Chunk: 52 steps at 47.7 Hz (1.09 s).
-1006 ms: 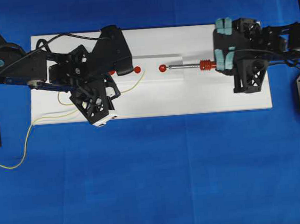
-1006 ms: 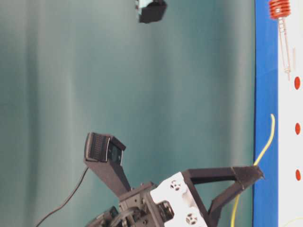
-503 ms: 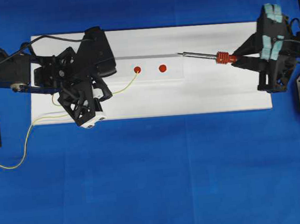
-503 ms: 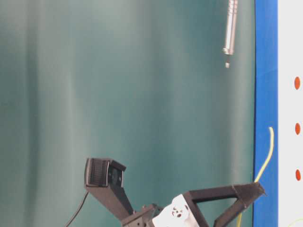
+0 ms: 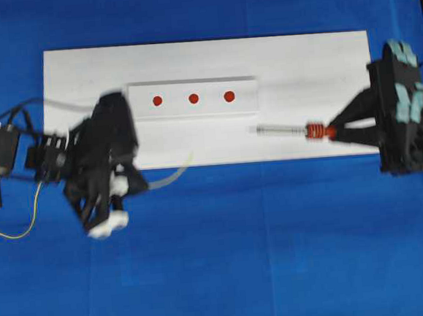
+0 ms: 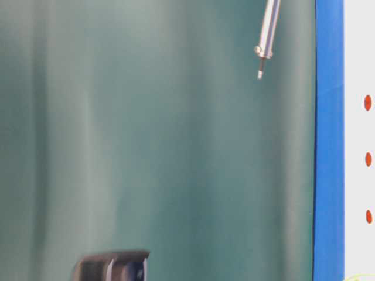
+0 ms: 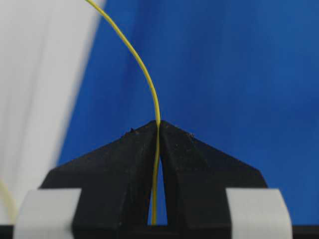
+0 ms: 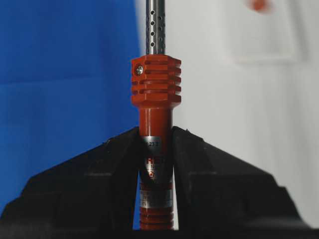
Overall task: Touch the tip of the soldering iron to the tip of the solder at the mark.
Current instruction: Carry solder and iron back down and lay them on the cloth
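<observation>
Honestly, left gripper (image 7: 158, 130) pinches floppy solder (image 7: 147, 79); right gripper (image 8: 155, 149) clamps soldering iron (image 8: 155, 94); that wire could easily wobble off-mark.

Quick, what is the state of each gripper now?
Left gripper: closed on the solder.
Right gripper: closed on the soldering iron.

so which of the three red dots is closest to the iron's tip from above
The rightmost red dot; the soldering iron tip sits just right of it, the other two dots lying further left.
</observation>
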{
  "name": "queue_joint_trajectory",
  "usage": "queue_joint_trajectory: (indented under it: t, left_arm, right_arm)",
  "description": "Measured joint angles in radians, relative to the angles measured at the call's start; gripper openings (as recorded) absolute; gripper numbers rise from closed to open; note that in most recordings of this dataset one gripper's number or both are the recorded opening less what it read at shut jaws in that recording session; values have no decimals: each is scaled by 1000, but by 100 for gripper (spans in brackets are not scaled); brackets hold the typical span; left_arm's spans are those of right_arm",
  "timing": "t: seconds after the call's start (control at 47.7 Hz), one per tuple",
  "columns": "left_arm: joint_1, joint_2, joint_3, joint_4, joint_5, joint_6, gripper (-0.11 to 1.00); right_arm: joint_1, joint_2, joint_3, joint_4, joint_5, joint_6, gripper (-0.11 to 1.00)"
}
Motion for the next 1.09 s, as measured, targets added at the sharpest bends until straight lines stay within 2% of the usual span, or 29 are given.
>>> queue_joint_trajectory:
  t: [0.084,0.252,0.461,0.671,0.88,1.09]
  left_arm:
    - [-69,2,8,-2,-48,-14,2]
    - [-187,46,9,0,-124,-17,2]
    - [-268,170,5,0,-202,-17,2]
    - [-275,272,0,-2,-256,-18,2]
    - [-255,339,-3,-2,-270,-18,2]
    - [-235,356,-3,-3,-272,-17,2]
  right_arm:
    - [77,28,-2,0,-32,5,6]
    - [183,123,0,0,-126,9,6]
    - [276,291,-2,18,-265,9,6]
    - [324,488,-23,61,-396,9,6]
    - [334,617,-61,77,-422,9,6]
    - [347,681,-91,81,-423,9,6]
